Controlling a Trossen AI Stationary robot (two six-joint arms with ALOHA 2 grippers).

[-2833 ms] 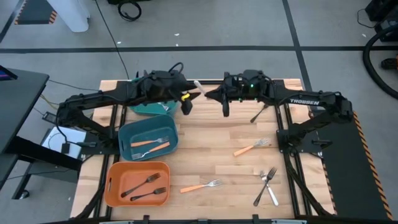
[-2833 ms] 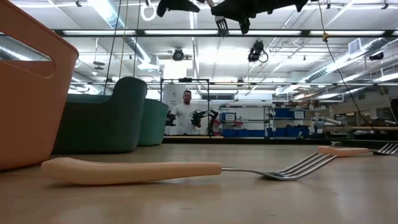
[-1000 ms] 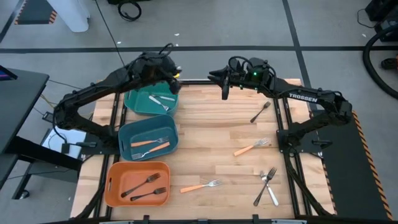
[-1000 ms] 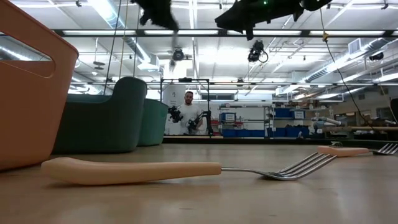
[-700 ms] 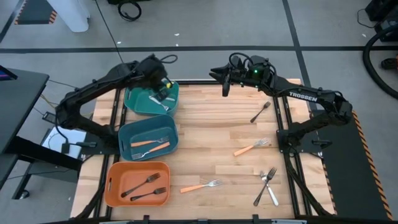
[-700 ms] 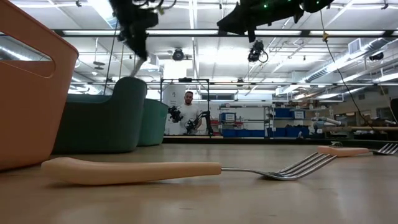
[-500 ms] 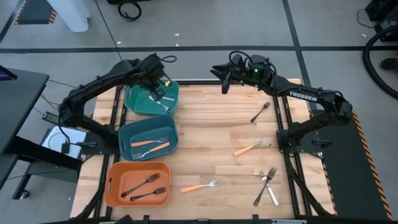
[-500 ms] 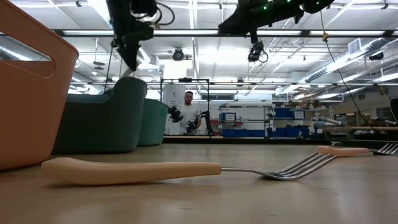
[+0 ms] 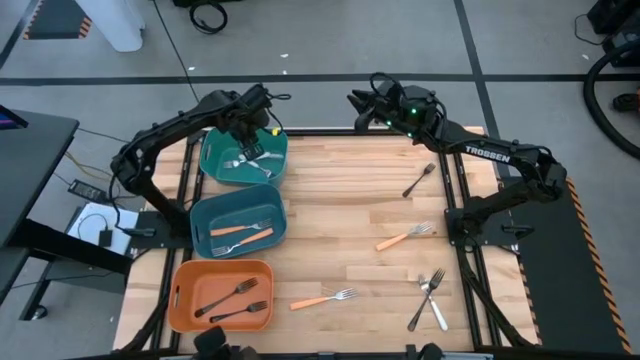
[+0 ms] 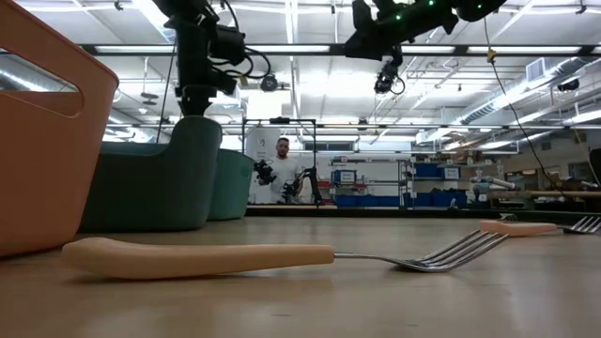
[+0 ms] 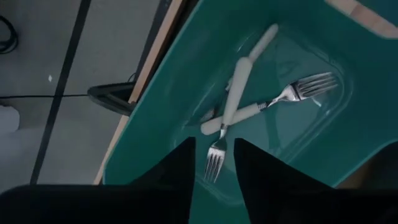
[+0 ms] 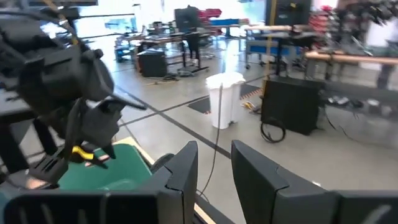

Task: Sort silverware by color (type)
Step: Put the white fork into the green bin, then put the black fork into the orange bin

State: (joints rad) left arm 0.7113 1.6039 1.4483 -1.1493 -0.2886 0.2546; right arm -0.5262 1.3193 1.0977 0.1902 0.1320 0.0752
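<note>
My left gripper [image 9: 246, 150] [image 11: 211, 168] hangs open over the dark green bin [image 9: 215, 165] at the table's far left, pointing steeply down and touching nothing. Three white-handled forks [image 11: 239, 93] lie crossed on that bin's floor, straight below the fingers. My right gripper [image 9: 358, 102] [image 12: 214, 168] stands open and level, high above the far edge, with nothing between its fingers. More silverware lies on the table: two black forks [image 9: 418, 180], two orange-handled forks [image 9: 404, 238] [image 9: 323, 298] and a silver one [image 9: 430, 298].
A teal bin [image 9: 205, 215] with orange-handled forks sits in front of the green one. An orange bin [image 9: 180, 300] with two black forks stands at the near left. Bare wood lies in the table's middle. In the low view an orange-handled fork [image 10: 235, 255] lies close in front.
My left gripper has swung toward the table's far left, come down over the green bin and tipped to point steeply down. It has let go of a white-handled fork, which now lies with the two others in the bin. My right gripper has turned a little toward the far edge.
</note>
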